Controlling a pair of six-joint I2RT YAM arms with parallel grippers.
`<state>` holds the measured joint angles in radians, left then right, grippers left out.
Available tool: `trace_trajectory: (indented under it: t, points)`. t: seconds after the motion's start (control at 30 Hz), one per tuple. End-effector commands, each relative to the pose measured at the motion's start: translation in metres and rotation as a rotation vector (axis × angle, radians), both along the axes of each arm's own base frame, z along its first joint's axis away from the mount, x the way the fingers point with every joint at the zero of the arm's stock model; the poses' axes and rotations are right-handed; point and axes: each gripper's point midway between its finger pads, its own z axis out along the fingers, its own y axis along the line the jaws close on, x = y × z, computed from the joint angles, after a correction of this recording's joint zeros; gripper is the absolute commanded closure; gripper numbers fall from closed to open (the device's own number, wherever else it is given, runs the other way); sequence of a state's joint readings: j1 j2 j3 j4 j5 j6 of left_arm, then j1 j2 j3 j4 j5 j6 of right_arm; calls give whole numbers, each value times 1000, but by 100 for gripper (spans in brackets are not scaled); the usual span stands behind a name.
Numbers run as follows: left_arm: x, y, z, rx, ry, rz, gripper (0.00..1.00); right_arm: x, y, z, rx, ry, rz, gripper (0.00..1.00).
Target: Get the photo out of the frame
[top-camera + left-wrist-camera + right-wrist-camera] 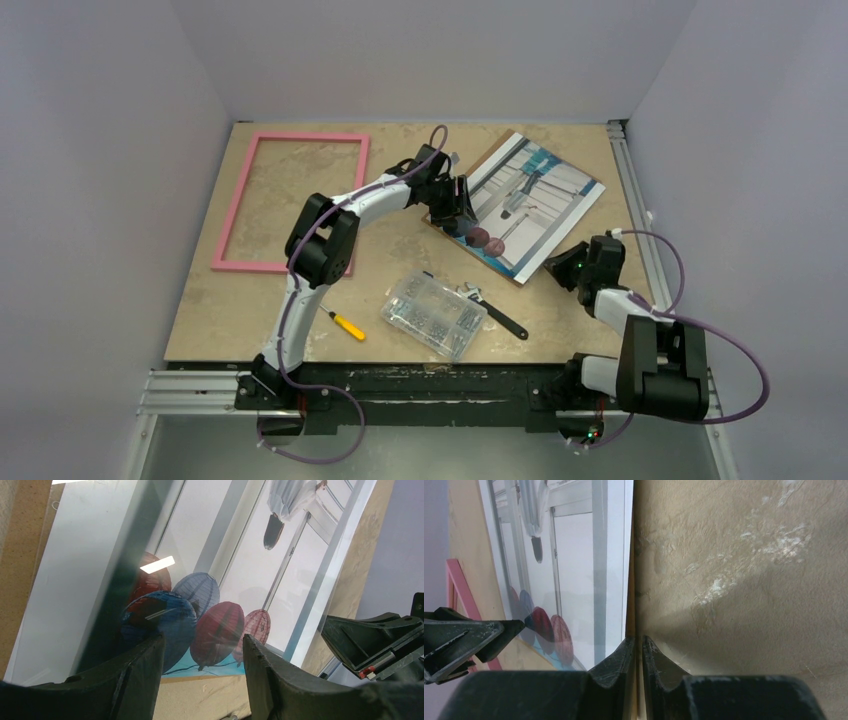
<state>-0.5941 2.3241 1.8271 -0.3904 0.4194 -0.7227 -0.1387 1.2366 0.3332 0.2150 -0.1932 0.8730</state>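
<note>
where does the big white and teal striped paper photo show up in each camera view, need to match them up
top external: the large rectangular white and teal striped paper photo lies tilted, right of centre.
left wrist: it fills most of the picture.
right wrist: it runs down the left half.
shared landmark: the cluster of dark red and blue balls at one corner of the print.

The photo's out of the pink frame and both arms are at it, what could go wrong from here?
The right gripper is shut beside the thin edge of the photo, so it could slip or crease. The left gripper stands open over the lantern corner; closing there might crumple the print. The screw box lies close by and could get knocked.
</note>
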Motion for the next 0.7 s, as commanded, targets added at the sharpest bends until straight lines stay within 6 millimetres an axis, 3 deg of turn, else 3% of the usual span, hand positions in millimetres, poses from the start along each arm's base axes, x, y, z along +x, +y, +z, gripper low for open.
trace_trajectory:
  t: [0.0,0.43,0.67]
  points:
    - [5,6,-10,21,18,17,43,4,11,10,47,-43,37,88]
    - [7,6,-10,18,18,18,43,-3,12,21,47,-57,36,86]
    - [7,8,-10,18,17,18,43,-5,13,18,56,-47,39,86]
